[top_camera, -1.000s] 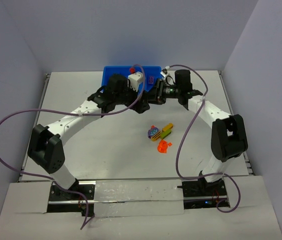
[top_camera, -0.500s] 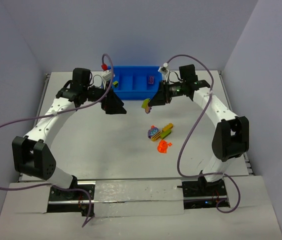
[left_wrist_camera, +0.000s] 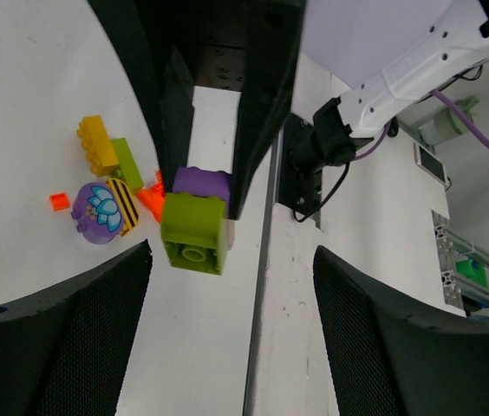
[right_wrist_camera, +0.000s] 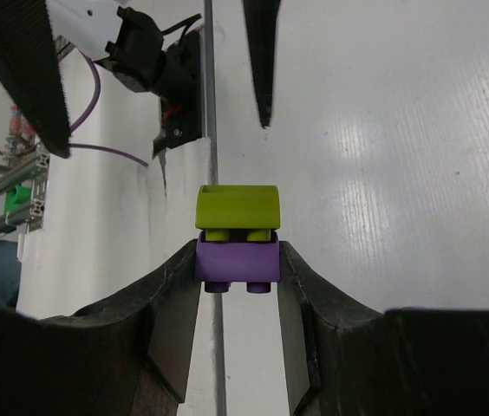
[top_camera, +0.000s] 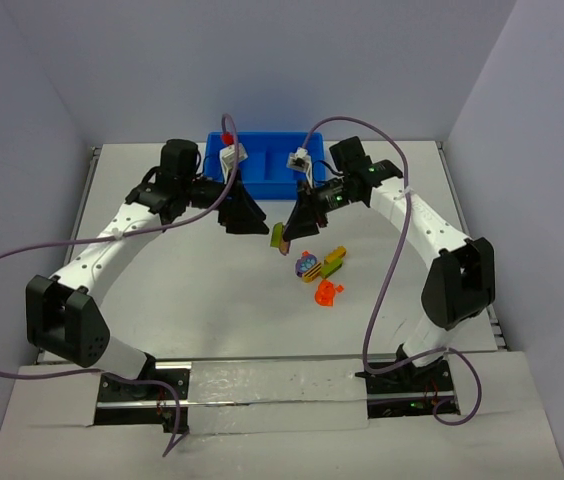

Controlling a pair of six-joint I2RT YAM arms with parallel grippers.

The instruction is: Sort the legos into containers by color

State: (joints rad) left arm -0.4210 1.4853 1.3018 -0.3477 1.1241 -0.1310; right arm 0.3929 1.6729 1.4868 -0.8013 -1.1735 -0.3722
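Your right gripper [right_wrist_camera: 237, 270] is clamping the purple brick [right_wrist_camera: 237, 263] by its two sides. The olive-green brick [right_wrist_camera: 237, 206] is sitting pressed onto it, sticking out past the fingertips. You are holding this two-colour stack in the air over the table [top_camera: 182, 290].

A second ago both arms were crowding over the blue bin [top_camera: 262, 165]. Since then they have been drawing back toward their bases, and they are now meeting nose to nose in front of it. Your left gripper [left_wrist_camera: 231, 256] is facing the stack from directly opposite. Its jaws are standing apart with nothing between them yet, though they are narrowing from their widest. I am reading that as the set-up for a pull-apart. Green and purple are going to different compartments, so the stack is probably needing a split before either brick goes in.

Toward the left wrist camera the green brick is showing its hollow underside with one round tube. Both bricks are looking small, glossy and squarely seated.

Just below and beyond the right gripper, the loose legos [top_camera: 314, 268] are lying unsorted on the table. Among them are a yellow and green pair, a purple flower-printed piece, a striped piece and translucent orange bits [top_camera: 327, 292]. Farthest off, behind both grippers, the bin is waiting.
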